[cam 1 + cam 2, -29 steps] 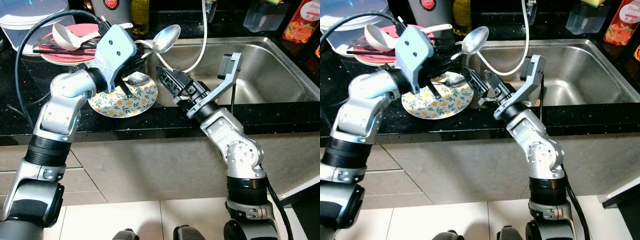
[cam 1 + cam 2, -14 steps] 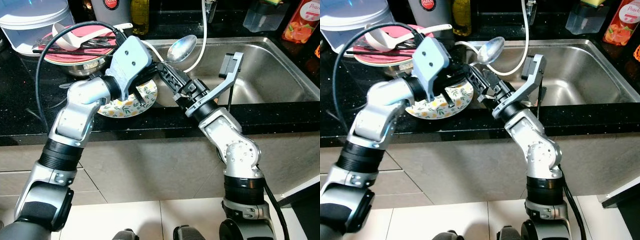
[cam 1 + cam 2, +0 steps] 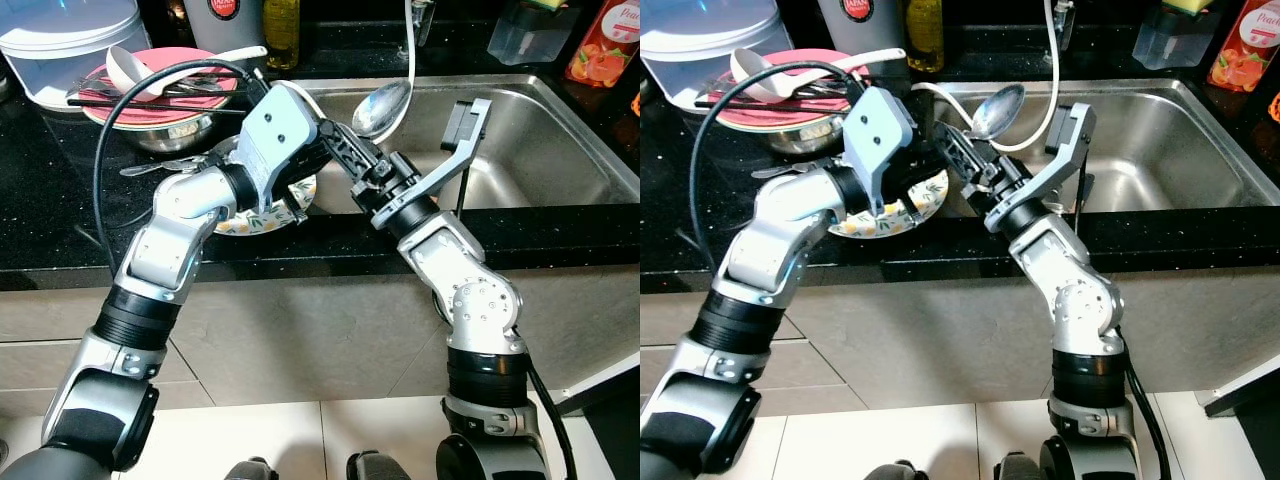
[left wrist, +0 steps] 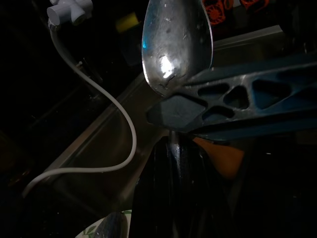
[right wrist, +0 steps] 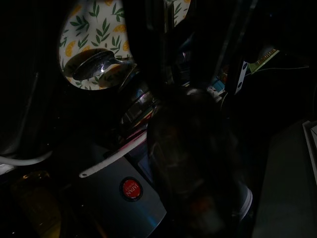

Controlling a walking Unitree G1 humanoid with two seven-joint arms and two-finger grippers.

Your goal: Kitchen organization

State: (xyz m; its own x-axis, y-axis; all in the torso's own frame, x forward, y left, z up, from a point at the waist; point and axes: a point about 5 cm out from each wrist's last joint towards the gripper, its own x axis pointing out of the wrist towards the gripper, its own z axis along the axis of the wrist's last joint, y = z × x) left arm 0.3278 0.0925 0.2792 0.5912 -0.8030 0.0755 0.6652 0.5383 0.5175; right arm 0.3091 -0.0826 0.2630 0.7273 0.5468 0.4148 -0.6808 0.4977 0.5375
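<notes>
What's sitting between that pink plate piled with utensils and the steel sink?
In the left eye view, the floral plate lies on the black counter between the pink plate and the sink, with the left claw holding a spoon above it.

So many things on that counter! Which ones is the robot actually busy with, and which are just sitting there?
In use:
- big metal spoon, held up over the sink's edge by the left gripper
- right gripper, close beside it
- leaf-patterned plate just below

Lying about:
- steel bowl with pink plate, ladle and chopsticks
- plastic tub
- white hose
- bottles
</notes>
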